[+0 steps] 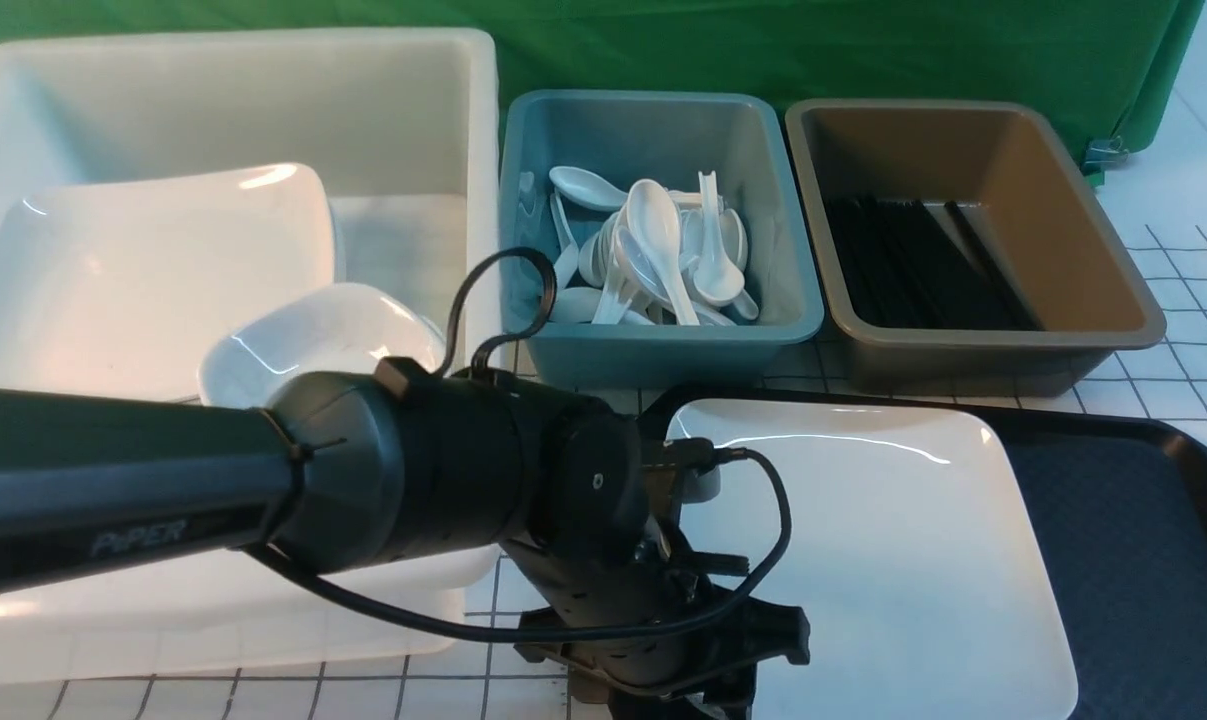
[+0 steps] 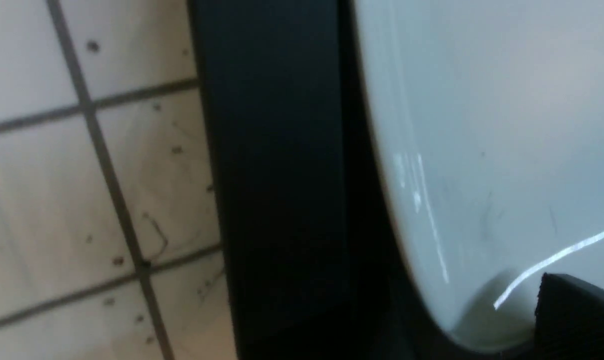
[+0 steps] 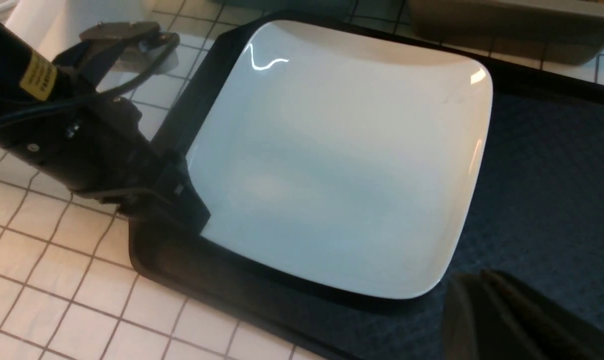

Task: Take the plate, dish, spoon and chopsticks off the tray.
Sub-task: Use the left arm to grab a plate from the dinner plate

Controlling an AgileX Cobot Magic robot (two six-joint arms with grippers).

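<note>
The large white square plate lies on the left half of the black tray. It also shows in the left wrist view and the right wrist view. My left gripper is at the plate's near-left edge, open, with one finger just over the plate's surface. It shows at that edge in the right wrist view. My right gripper hovers shut and empty over the bare tray beside the plate's near-right corner. No dish, spoon or chopsticks show on the tray.
A big white tub at the left holds another large plate and a small dish. A teal tub holds several white spoons. A brown tub holds black chopsticks. The table is white tile.
</note>
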